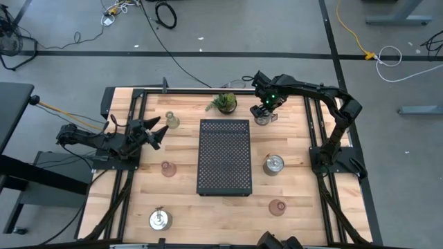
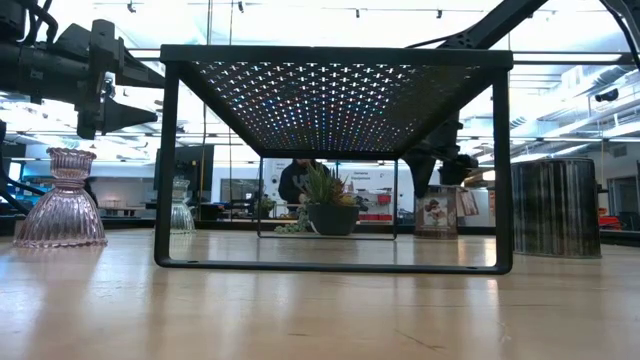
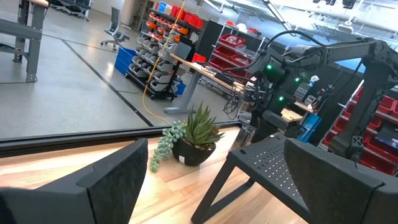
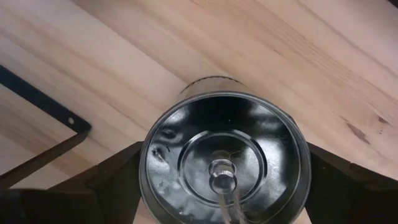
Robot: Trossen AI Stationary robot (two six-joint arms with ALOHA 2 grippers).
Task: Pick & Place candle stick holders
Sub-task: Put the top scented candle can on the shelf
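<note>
right claw (image 1: 262, 113): at desk's 1 o'clock, lowered over a shiny silver metal candle holder w/ round dish base (image 4: 224, 162). Wrist view looks straight down into the cup; one dark finger (image 4: 112, 180) each side of the rim, so holder sits between the jaws. Fingers look about at the rim; can't tell if they're gripping yet. Judged: straddle from above keeps the round body centred for a lift.
left claw (image 1: 154, 131): at 9 o'clock, above the wooden desk (image 1: 291, 194), released, jaws spread, nothing between them. Waits clear of the centre, prob. so the other arm has room.
black perforated rectangular tray (image 1: 224, 157): desk centre, on legs (low view shows it raised). Likely drop spot since all holders ring it; nothing visible on it.
2nd silver holder (image 1: 274, 164): 3 o'clock, just beside tray's edge, upright.
3rd silver holder (image 1: 160, 219): 7 o'clock, near desk's edge.
clear-greenish glass cup (image 1: 171, 120): 11 o'clock, near left claw's tips, not touching.
pinkish glass cup (image 1: 167, 168): 9 o'clock, between left arm and tray.
2nd pinkish glass cup (image 1: 277, 206): 5 o'clock.
small green potted plant (image 1: 224, 104): 12 o'clock, not part of the job.
progress: judged early; all six holders on desk, none on the tray.
</note>
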